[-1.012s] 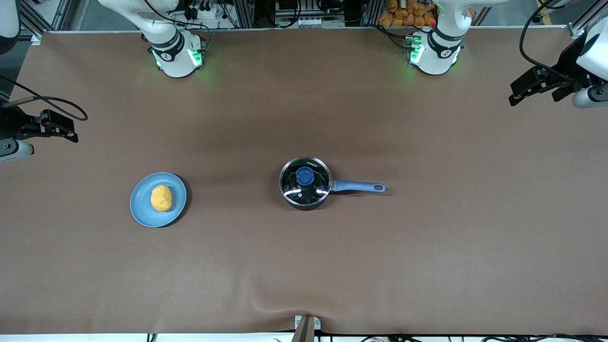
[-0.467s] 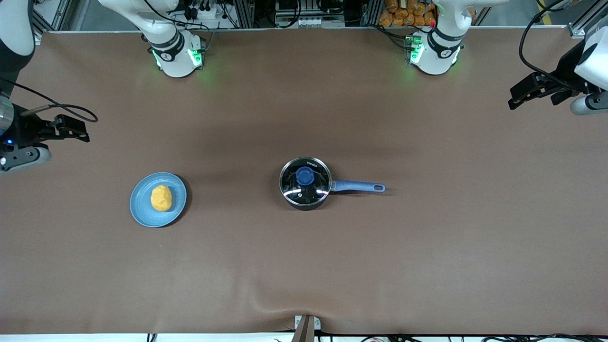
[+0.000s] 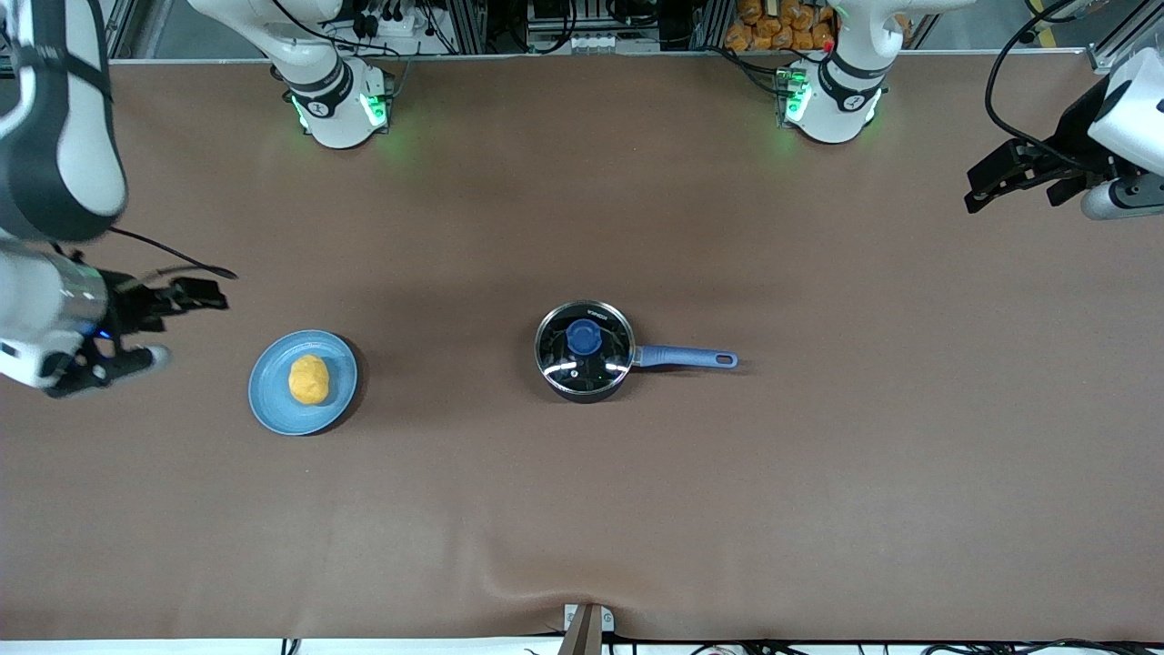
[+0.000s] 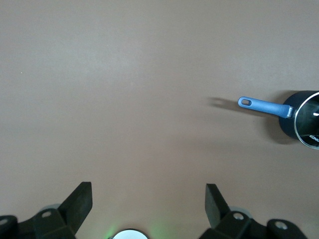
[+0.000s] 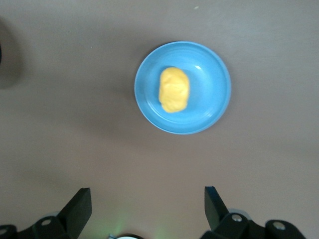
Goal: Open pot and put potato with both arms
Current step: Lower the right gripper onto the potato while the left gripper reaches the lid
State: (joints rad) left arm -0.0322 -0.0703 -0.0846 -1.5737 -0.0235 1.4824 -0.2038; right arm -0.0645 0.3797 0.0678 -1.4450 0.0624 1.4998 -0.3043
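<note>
Beside the blue plate (image 3: 273, 405), toward the right arm's end of the table, the right gripper (image 3: 136, 332) has swung in with jaws spread wide, so pickup of the potato (image 3: 308, 379) looks next. The left gripper (image 3: 1009, 177), fingers apart and empty, has barely shifted, well apart from the lidded pot (image 3: 584, 350) mid-table on the brown table (image 3: 582, 509); metal framing stands above the table's top edge in the front view.

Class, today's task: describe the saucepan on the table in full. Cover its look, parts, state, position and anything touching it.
The pot is a small round black saucepan standing upright on the brown table, near its middle. A glass lid with a metal rim and a blue knob sits shut on it. Its long straight blue handle, with a hanging hole at the tip, points toward the left arm's end of the table. Nothing but the table touches it; neither gripper is near.
</note>
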